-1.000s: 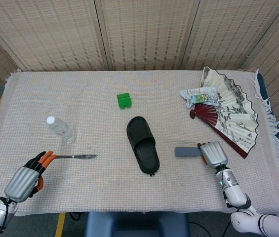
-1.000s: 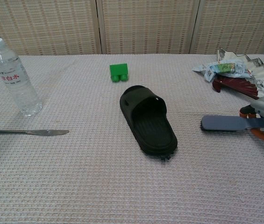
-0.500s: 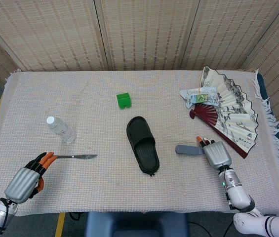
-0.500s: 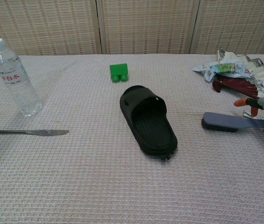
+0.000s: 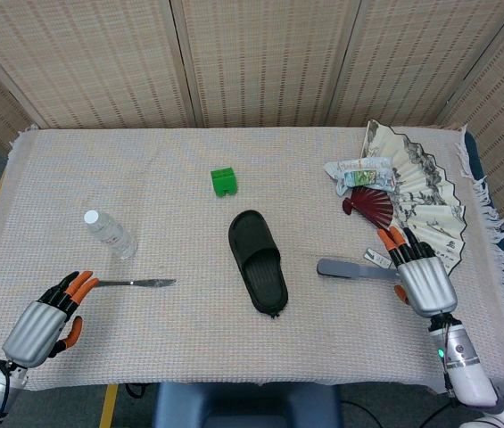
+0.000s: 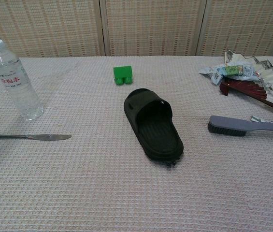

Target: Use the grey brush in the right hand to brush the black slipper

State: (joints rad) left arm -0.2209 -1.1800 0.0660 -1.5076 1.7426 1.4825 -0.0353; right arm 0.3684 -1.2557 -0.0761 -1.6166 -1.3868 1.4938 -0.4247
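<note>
Black slipper (image 5: 258, 260) is sitting mid-table, heel end toward the robot. The grey brush (image 5: 351, 269) lies flat on the table just to its right, bristles down. Right hand (image 5: 421, 278) is at the handle end with fingers spread, not gripping anything. Left hand (image 5: 45, 319) is loosely open, empty, by a table knife (image 5: 138, 283).

Right hand (image 5: 423, 278) released grey brush (image 5: 351, 268), opened, drew back.
</note>
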